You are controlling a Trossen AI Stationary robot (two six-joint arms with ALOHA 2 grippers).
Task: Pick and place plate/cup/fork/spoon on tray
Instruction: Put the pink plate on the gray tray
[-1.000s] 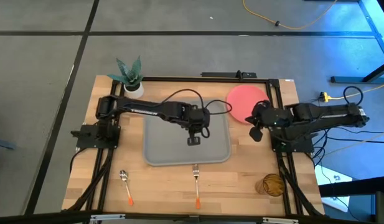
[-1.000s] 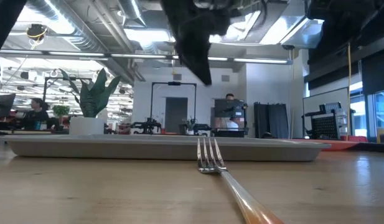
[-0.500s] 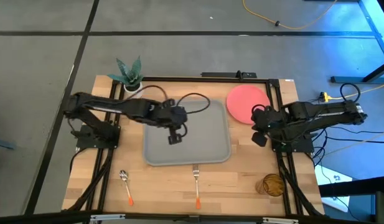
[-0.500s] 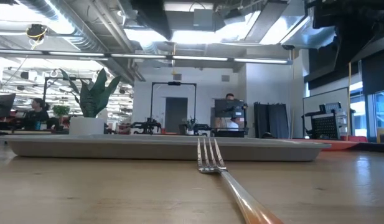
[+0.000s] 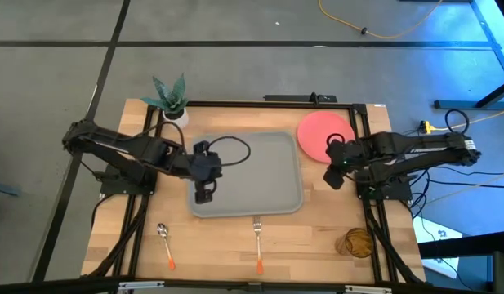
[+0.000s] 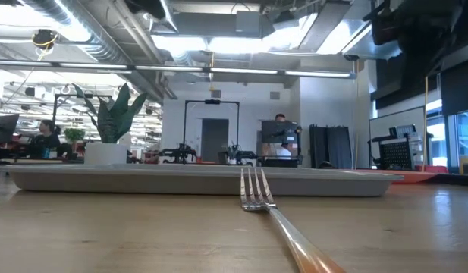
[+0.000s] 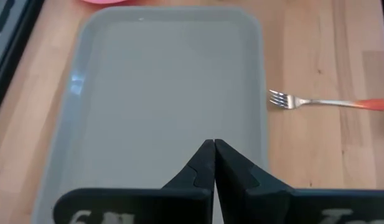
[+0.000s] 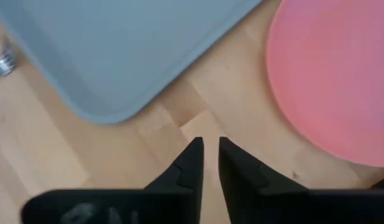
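Note:
The grey tray point(image 5: 260, 167) lies in the middle of the table and holds nothing. The coral-red plate point(image 5: 320, 133) lies flat on the table by the tray's far right corner. The fork point(image 5: 257, 241) lies on the table with its tines at the tray's near rim point(image 6: 252, 196). The spoon point(image 5: 164, 243) lies at the near left. The amber cup point(image 5: 358, 242) stands at the near right. My left gripper point(image 5: 204, 194) is shut and empty above the tray's near left part point(image 7: 213, 146). My right gripper point(image 5: 334, 175) hovers over bare wood between tray and plate, shut but for a narrow slit point(image 8: 209, 146).
A potted plant point(image 5: 171, 100) stands at the table's far left corner. A black frame point(image 5: 362, 122) runs around the table's edges. Bare wood point(image 5: 309, 245) lies between the fork and the cup. In the low view the room behind shows people far off.
My left gripper, still shut, has drawn back from above the middle of the tray toward the table's left edge and a little toward the near edge, and only its tips still show at the low view's top edge. The things on the table have stayed where they were.

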